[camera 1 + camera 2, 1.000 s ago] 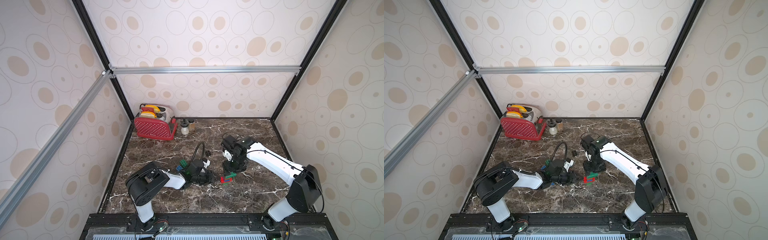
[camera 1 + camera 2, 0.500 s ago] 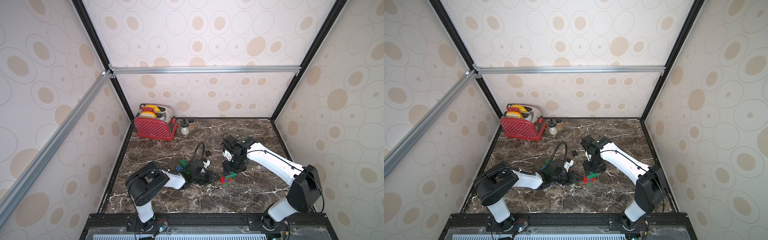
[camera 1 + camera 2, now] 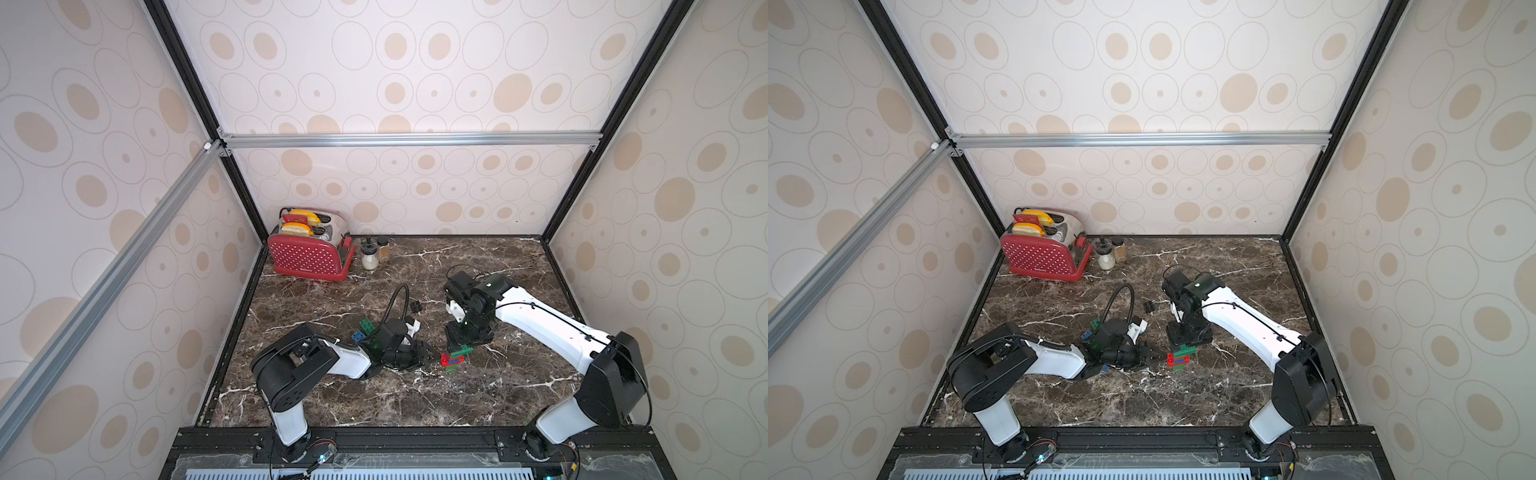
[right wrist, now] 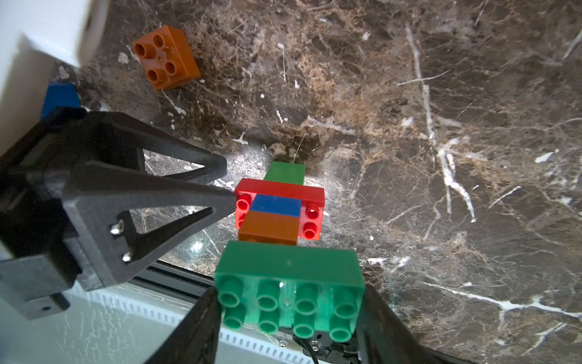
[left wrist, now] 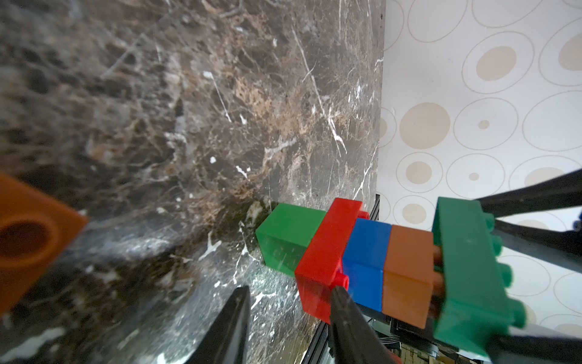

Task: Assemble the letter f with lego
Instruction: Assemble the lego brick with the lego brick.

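The right gripper (image 4: 288, 310) is clamping the top green brick (image 4: 288, 261) of the lego stack (image 3: 456, 359) standing on the table (image 3: 415, 399). The left gripper (image 5: 289, 291) is hanging narrowly open, a fingertip (image 5: 341, 296) touching the red brick (image 5: 324, 252).

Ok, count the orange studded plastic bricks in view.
2. One orange brick sits stacked between the blue brick and dark green oblong brick; the loose orange brick lies on the marble table. Others may be hidden.

Both top views are bright, even and sharp, barely any shadows, just wide-angle stretch at the corners. Wrist views are softer: the loose orange brick (image 5: 28, 233) is a blurry blob up close, and the marble tabletop (image 4: 196, 247) and top green brick (image 4: 289, 264) catch little white glare spots.
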Action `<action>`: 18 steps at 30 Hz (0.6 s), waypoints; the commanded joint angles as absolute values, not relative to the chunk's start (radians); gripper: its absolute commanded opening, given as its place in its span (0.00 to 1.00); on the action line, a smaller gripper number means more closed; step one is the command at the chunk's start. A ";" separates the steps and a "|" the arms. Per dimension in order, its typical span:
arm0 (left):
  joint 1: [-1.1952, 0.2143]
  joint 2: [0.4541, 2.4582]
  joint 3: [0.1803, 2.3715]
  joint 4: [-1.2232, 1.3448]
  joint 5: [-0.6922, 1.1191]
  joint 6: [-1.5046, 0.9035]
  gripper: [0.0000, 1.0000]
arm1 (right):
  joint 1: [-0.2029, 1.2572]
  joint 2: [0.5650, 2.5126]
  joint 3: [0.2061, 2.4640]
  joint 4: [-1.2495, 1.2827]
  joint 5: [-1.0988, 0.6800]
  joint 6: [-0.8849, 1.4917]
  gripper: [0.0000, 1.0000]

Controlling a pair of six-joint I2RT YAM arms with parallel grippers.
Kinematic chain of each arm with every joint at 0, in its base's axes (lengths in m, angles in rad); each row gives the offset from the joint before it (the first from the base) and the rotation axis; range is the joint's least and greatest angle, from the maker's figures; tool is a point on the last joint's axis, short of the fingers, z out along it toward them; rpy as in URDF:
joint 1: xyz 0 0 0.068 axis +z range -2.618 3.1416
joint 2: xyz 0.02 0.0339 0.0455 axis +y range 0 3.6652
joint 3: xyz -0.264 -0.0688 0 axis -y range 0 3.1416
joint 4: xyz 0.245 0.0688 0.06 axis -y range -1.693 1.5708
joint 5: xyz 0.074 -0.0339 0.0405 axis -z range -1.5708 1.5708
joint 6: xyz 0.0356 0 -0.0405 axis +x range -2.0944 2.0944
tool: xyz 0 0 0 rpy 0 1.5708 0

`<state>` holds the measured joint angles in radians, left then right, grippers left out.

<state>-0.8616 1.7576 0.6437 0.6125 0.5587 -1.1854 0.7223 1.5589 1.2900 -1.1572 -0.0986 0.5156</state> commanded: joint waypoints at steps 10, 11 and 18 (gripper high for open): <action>-0.870 1.741 0.637 0.592 0.552 -1.170 0.43 | 0.764 1.640 1.206 -1.181 0.021 0.556 0.58; -0.870 1.741 0.636 0.589 0.554 -1.168 0.43 | 0.769 1.642 1.200 -1.179 0.021 0.562 0.58; -0.871 1.734 0.638 0.574 0.561 -1.158 0.43 | 0.794 1.654 1.167 -1.160 0.029 0.590 0.58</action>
<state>-0.8616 1.7557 0.6437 0.6064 0.5598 -1.1805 0.7712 1.5570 1.2682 -1.1355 -0.0422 0.5659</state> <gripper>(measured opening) 0.432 0.648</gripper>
